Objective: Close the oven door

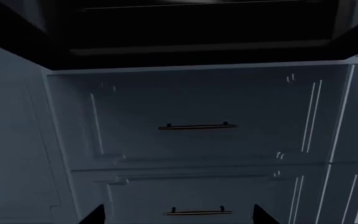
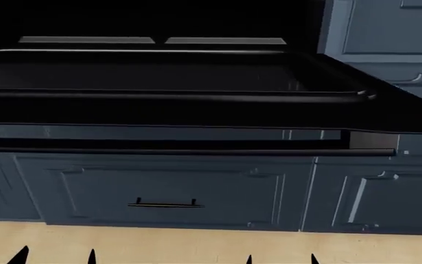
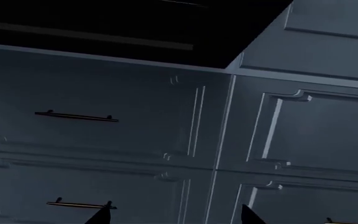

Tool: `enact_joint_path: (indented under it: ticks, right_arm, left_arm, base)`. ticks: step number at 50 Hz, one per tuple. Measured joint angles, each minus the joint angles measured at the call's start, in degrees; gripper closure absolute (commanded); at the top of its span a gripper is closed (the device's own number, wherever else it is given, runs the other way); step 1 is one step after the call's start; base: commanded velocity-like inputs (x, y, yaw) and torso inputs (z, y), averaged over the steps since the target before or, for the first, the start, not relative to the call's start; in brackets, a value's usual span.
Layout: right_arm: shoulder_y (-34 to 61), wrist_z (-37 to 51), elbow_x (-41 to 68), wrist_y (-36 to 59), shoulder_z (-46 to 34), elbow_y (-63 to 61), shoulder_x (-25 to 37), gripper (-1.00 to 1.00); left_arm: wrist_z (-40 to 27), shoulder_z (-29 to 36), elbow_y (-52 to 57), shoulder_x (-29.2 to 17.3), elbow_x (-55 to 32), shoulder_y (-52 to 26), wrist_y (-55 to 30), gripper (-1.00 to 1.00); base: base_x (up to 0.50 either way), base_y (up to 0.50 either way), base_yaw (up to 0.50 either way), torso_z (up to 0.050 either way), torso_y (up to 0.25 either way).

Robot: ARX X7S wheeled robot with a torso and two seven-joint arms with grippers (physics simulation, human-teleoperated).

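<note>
The oven door (image 2: 167, 77) is a wide glossy black panel lying open and flat, sticking out toward me in the head view. Its long thin bar handle (image 2: 196, 152) runs along the near edge. Both grippers sit low, below and in front of the door, touching nothing. My left gripper (image 2: 55, 257) is open, with only its dark fingertips (image 1: 95, 215) showing in front of a drawer front. My right gripper (image 2: 281, 259) is open too, its fingertips (image 3: 101, 216) wide apart. The door's dark underside (image 1: 191, 28) fills the far part of the left wrist view, and the door (image 3: 135, 23) shows in the right wrist view as well.
Blue-grey panelled drawer fronts (image 2: 167, 192) with short brass handles (image 2: 165, 204) stand under the open door. More blue-grey cabinet panels (image 2: 387, 33) rise at the right. A light wooden floor (image 2: 196, 245) lies between me and the cabinets.
</note>
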Motion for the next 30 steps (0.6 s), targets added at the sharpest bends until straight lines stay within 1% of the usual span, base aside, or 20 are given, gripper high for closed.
enact_joint_path:
  ticks: [12,26,30]
  right_arm:
    - [0.1,0.2,0.2,-0.2,-0.4,0.1,0.2,-1.00]
    - [0.3,0.8,0.9,-0.2,-0.3,0.3,0.2,-1.00]
    - [0.2,0.8,1.1,-0.3,-0.4,0.3,0.4,-1.00]
  left_arm:
    - [-0.3,0.3,-0.3,-0.3,-0.1,-0.2,0.2,-1.00]
    - [-0.6,0.7,-0.3,-0.6,-0.4,-0.2,0.2,-1.00]
    - [-0.7,0.8,-0.5,-0.6,-0.5,-0.3,0.3,-1.00]
  base:
    - [0.00,0.47,0.00,0.000,0.000]
    - [0.00,0.01,0.00,0.000,0.000]
    - [0.17,0.00,0.00,0.000,0.000]
